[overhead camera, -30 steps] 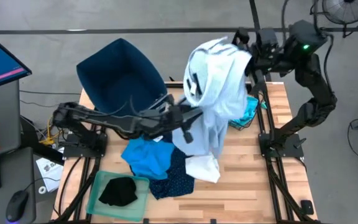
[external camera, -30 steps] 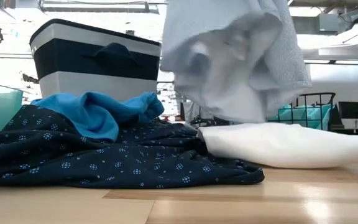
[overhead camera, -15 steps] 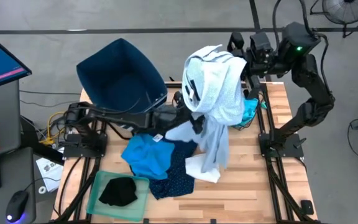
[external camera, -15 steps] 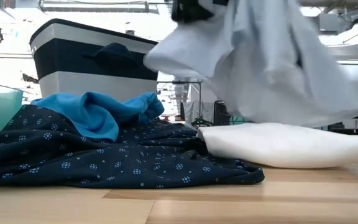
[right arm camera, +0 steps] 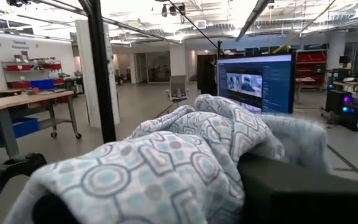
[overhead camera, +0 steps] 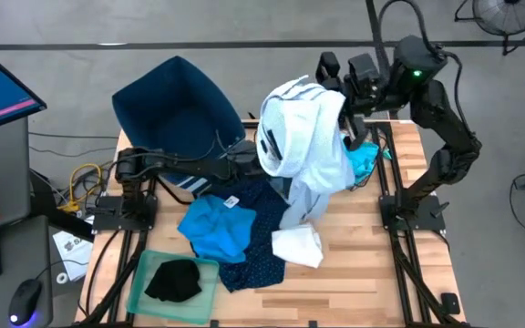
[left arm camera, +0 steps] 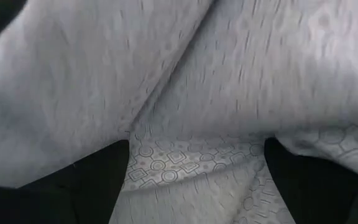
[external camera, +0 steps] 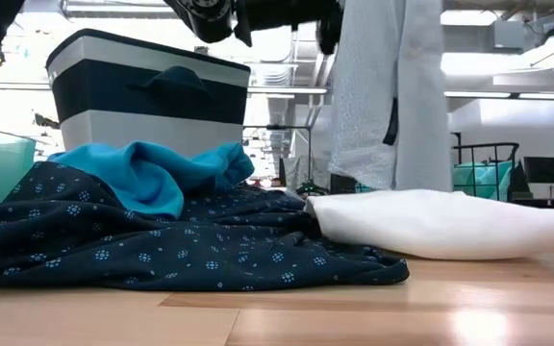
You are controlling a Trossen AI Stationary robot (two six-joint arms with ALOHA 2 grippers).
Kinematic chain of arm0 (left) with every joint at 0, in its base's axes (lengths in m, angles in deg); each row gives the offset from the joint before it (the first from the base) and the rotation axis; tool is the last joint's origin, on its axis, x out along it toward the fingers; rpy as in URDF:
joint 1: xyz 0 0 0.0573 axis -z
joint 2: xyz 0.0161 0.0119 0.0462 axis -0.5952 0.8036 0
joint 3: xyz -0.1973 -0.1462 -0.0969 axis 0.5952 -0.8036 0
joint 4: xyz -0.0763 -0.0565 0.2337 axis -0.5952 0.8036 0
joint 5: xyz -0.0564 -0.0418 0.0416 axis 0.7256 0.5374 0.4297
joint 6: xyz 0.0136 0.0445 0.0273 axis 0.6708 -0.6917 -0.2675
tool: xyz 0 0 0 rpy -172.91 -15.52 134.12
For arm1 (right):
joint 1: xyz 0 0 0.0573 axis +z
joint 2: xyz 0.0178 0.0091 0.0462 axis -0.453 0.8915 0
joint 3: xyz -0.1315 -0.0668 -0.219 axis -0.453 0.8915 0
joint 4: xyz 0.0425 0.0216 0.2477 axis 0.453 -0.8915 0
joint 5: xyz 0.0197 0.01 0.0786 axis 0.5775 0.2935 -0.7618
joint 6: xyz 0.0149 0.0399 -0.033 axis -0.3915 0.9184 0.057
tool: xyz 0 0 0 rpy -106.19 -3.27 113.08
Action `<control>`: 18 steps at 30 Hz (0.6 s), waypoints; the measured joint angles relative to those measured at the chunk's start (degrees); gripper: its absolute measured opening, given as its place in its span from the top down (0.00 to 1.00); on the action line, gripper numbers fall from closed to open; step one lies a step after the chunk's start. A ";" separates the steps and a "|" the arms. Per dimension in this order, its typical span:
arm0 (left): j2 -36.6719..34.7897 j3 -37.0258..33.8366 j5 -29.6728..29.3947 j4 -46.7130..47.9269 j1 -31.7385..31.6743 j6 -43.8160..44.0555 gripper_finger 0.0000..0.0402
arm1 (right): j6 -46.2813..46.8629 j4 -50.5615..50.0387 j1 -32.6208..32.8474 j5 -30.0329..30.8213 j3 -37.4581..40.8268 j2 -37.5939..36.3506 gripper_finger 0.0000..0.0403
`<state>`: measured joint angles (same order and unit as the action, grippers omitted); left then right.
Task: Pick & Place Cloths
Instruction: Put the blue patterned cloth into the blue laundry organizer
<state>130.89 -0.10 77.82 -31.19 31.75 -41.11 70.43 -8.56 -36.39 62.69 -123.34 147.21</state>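
A pale blue patterned garment (overhead camera: 306,137) hangs high over the table's far middle, with my right gripper (overhead camera: 343,89) shut on its top. My left gripper (overhead camera: 259,162) reaches in from the table's left at the garment's left side. In its wrist view its open fingers (left arm camera: 92,180) stand wide apart with the cloth (left arm camera: 191,168) between them. On the table lie a bright blue cloth (overhead camera: 215,228), a dotted navy one (overhead camera: 261,251), a white one (overhead camera: 299,244) and a turquoise one (overhead camera: 365,162). A black cloth (overhead camera: 173,279) lies on the green tray (overhead camera: 144,264). My left gripper has the pale garment's fabric between its open fingers; whether the fingers touch it, I cannot tell. My right gripper holds the garment by its bunched top (right arm camera: 185,155), coming level from the table's right. The cloth is heaped over the fingers and hides the contact. The garment hangs slack, its lower end (overhead camera: 295,211) down at the heap.
The dark blue bin (overhead camera: 176,109) stands upright at the far left corner. The green tray is at the near left corner. Bare wood (overhead camera: 363,264) shows at the near right. Black frame rails (overhead camera: 399,246) run along the table's sides.
My right gripper has carried the garment's top toward the table's left. The garment has swung with it. Bunched and spread wide before, it now hangs long and narrow. My left gripper has moved a little toward the table's right.
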 joint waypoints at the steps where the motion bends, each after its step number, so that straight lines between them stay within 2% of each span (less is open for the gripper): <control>1: 0.12 -0.02 2.09 -2.37 0.21 1.36 0.09 | -0.01 0.05 -0.63 -0.52 0.01 0.17 1.00; 6: -0.32 0.00 8.32 -11.30 0.91 7.16 0.09 | 0.52 1.85 -4.49 -3.38 0.01 2.17 1.00; 10: -0.34 2.38 14.63 -12.07 1.46 10.58 0.10 | 2.66 4.95 -8.32 -5.34 0.05 3.88 1.00; 12: -0.39 4.04 15.34 -12.38 2.17 11.78 0.11 | 3.91 6.44 -10.47 -6.41 0.02 4.49 1.00; 15: -0.63 5.67 16.17 -12.27 3.20 11.93 0.20 | 4.82 6.65 -13.47 -6.84 0.09 4.88 1.00; 18: -1.76 6.73 16.23 -12.35 3.65 12.11 0.35 | 4.33 7.58 -15.99 -6.82 0.09 4.62 1.00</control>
<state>129.13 6.63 94.05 -43.54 35.40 -29.01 74.76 -0.98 -52.38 55.87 -123.25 151.83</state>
